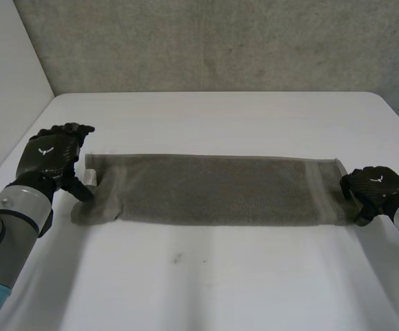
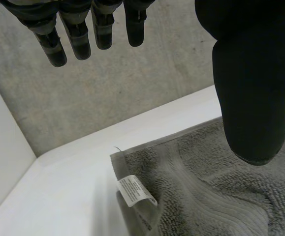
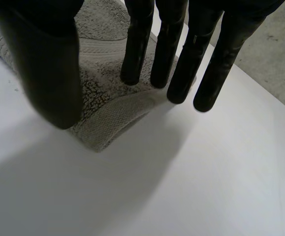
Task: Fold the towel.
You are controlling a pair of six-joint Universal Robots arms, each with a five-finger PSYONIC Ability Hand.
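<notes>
The left hand [image 1: 51,157] sits at the left end of the towel [image 1: 213,189], over its far-left corner. In the left wrist view the fingers [image 2: 78,39] are straight and stand well apart from the thumb [image 2: 255,73]. The hand is open and holds nothing. The thumb hangs over the towel [image 2: 221,196]; contact with the cloth cannot be determined. A white label [image 2: 135,191] is sewn to the towel's end edge near this corner. In the head view the label [image 1: 89,177] lies just beside the thumb.

The towel is grey and lies flat on the white table [image 1: 206,283] as 1 long, narrow strip running from the left hand to the right hand. The near-left corner is slightly rumpled. A woven band [image 1: 318,193] crosses the strip near its right end.

The right hand [image 1: 375,187] sits at the right end of the towel, by the near-right corner. In the right wrist view the fingers [image 3: 137,49] are straight and point down. Some fingertips are over the cloth, the others over bare table [image 3: 191,187] just past the edge. The thumb [image 3: 48,64] is on the opposite side of the corner. The towel [image 3: 108,118] lies on the table between thumb and fingers, not pinched, so this hand is also open.
</notes>
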